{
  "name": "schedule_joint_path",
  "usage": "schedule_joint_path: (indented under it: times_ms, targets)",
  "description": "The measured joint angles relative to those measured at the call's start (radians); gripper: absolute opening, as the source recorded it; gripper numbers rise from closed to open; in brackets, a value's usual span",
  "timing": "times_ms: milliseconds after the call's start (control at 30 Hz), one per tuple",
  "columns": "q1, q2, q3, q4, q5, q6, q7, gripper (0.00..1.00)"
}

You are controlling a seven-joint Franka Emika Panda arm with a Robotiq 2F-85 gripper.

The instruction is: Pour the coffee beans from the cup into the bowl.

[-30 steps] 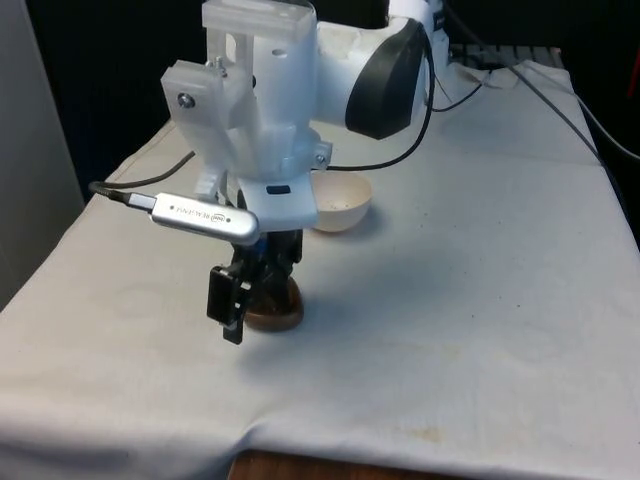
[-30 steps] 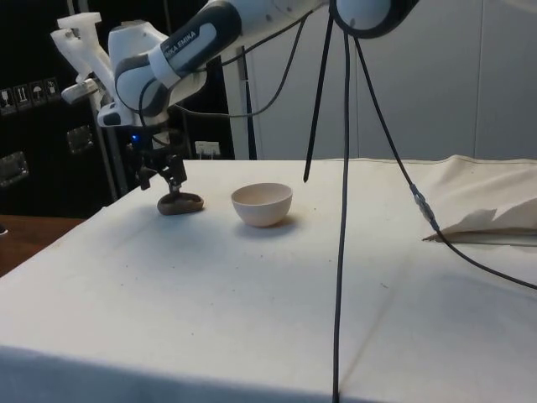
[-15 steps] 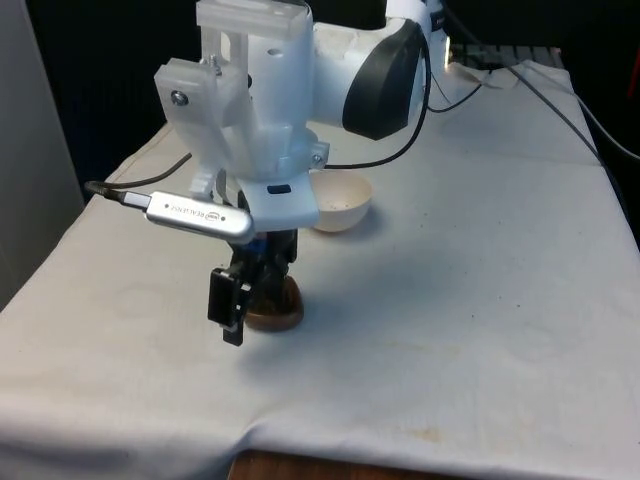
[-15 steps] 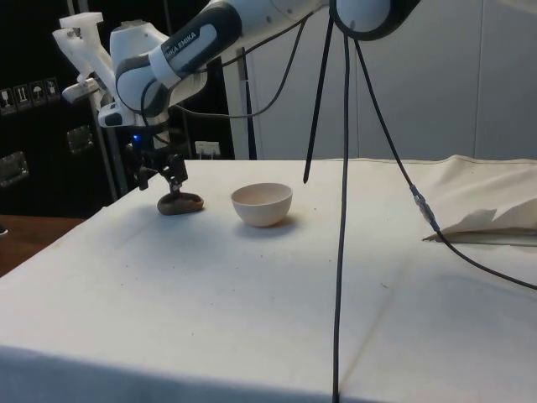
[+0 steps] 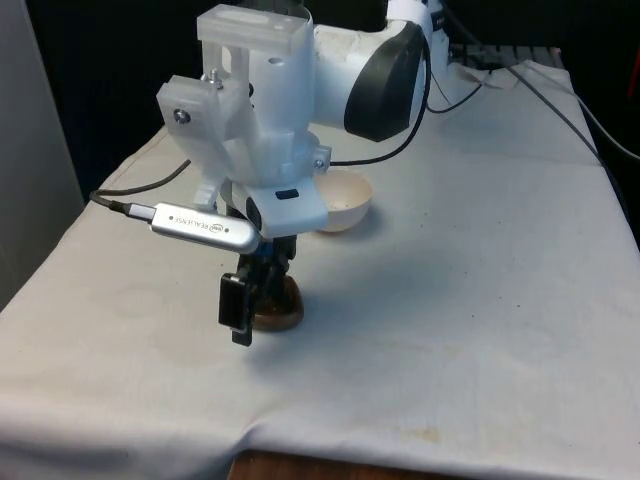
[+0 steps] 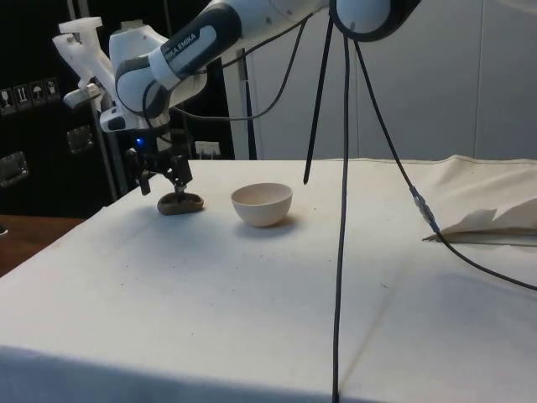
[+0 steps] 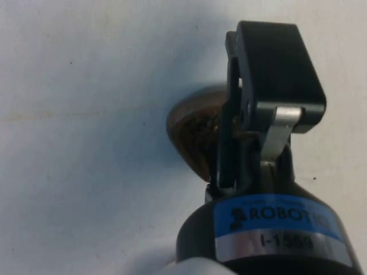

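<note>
White cloth point(image 5: 480, 300) on table, faint stains; black curtains behind. Arm reads "FRANKA EMIKA". Gripper point(image 5: 252, 300) fingers straddle rim of brown cup point(image 5: 277, 308) w/ coffee beans point(image 7: 198, 134). Cream bowl point(image 5: 340, 200) at cup's 1 o'clock, apart.

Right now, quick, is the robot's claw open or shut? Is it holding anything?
Gripper: open at the cup's rim, holding nothing, with the cup still on the table.

The arm point(image 6: 197, 38) reads "EMIKA" (claw point(image 7: 243, 143) collar: "ROBOTIS").
</note>
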Motion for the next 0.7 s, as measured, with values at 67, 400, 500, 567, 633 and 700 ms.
schedule_joint_path:
  times_ms: [67,400,500,567,633,700]
  targets:
    - [0.0,0.0,0.0,0.002,0.0,-0.006,-0.004,1.0]
    - [0.0,0.0,0.0,0.02,0.0,-0.059,-0.034,1.0]
    - [0.0,0.0,0.0,0.021,0.0,-0.073,-0.043,1.0]
    - [0.0,0.0,0.0,0.021,0.0,-0.077,-0.045,1.0]
    - [0.001,0.0,0.0,0.022,0.0,-0.085,-0.049,1.0]
    - [0.001,0.0,0.0,0.023,0.0,-0.094,-0.052,1.0]
